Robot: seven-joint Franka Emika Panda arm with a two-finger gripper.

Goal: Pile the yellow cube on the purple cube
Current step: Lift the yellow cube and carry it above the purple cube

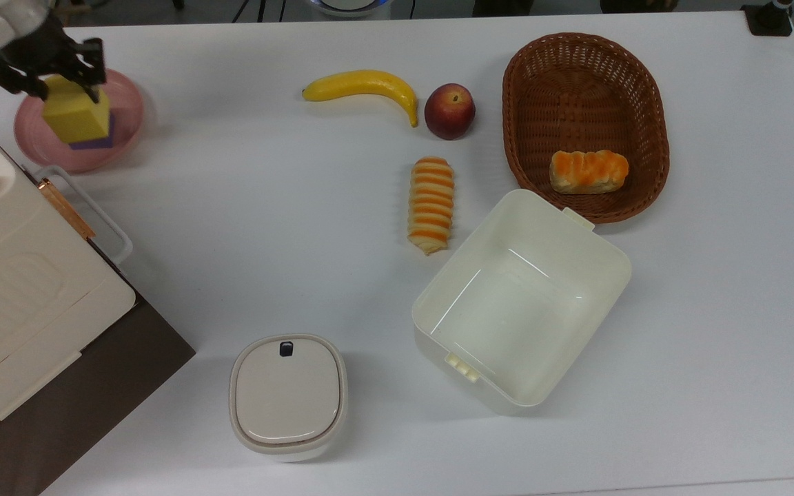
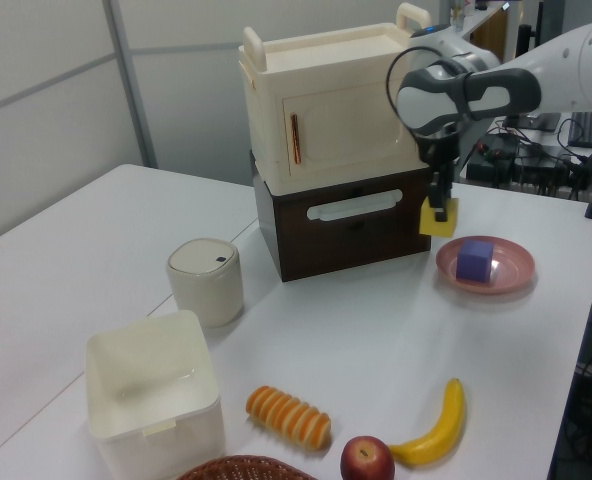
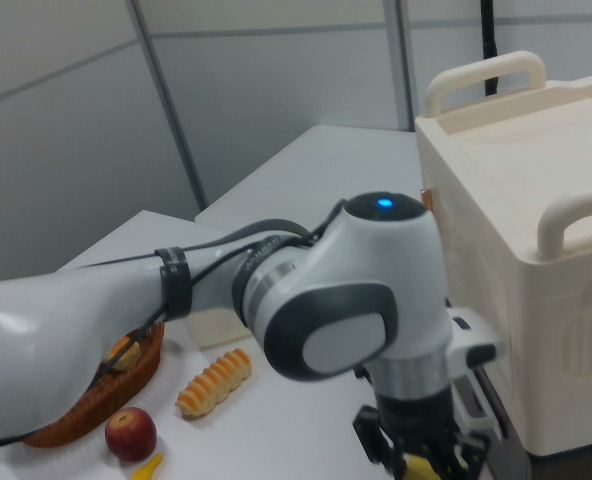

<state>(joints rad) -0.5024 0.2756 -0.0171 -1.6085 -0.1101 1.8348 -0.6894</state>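
My gripper (image 1: 65, 84) is shut on the yellow cube (image 1: 76, 117) and holds it in the air at the top view's upper left. From above, the yellow block covers most of the purple cube (image 1: 97, 142), which rests on a pink plate (image 1: 129, 103). In the left view the yellow cube (image 2: 439, 217) hangs from the gripper (image 2: 438, 207) above and to the left of the purple cube (image 2: 474, 260), apart from it. In the right view the arm fills the foreground, and a yellow sliver (image 3: 417, 467) shows below the gripper (image 3: 416, 455).
A cream cabinet (image 1: 18, 289) on a brown base stands close beside the plate. A banana (image 1: 362, 84), an apple (image 1: 449, 110), a striped bread (image 1: 430, 204), a wicker basket (image 1: 650, 103) holding a bun (image 1: 588, 171), an open white box (image 1: 597, 238) and a lidded pot (image 1: 288, 394) lie further to the top view's right.
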